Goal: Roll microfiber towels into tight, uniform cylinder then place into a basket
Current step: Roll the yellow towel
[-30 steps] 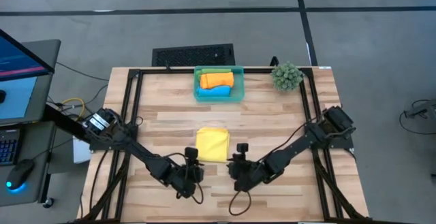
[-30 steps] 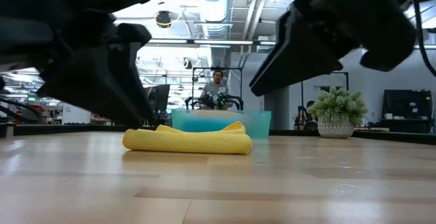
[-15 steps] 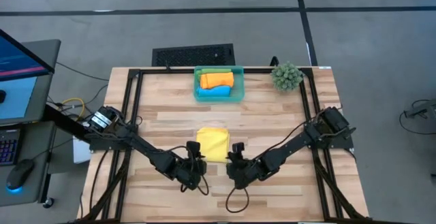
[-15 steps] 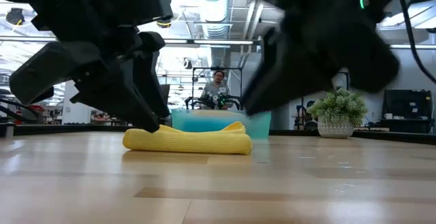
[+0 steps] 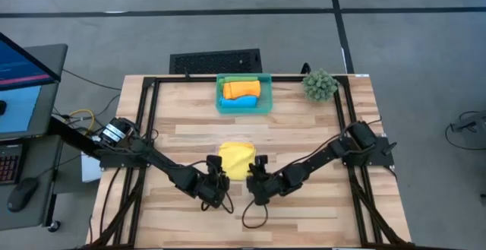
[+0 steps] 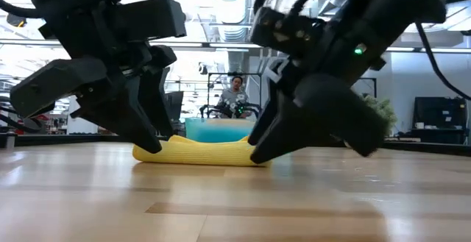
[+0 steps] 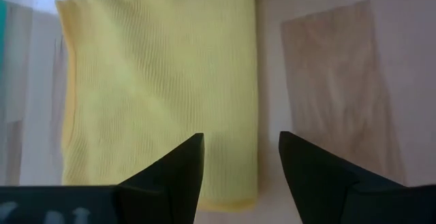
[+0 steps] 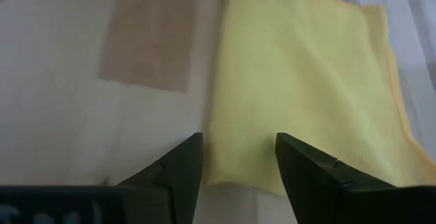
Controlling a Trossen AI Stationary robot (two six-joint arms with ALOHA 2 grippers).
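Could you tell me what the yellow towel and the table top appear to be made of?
Yellow towel: soft knitted cloth, likely microfiber, matte; fine ribbed lines cross it and its edges fold limply. Table top: wood, pale planks with visible grain and seams, lightly satin.

High cam looks straight down on my whole pale wooden slat table (image 5: 304, 140), far off. Low cam sits at tabletop level, faces across to the room behind. My 2 wrist cams look steeply down, very near. All 4 views share the folded yellow microfiber towel (image 5: 236, 160) (image 6: 202, 152) (image 7: 160, 81) (image 8: 306, 81).
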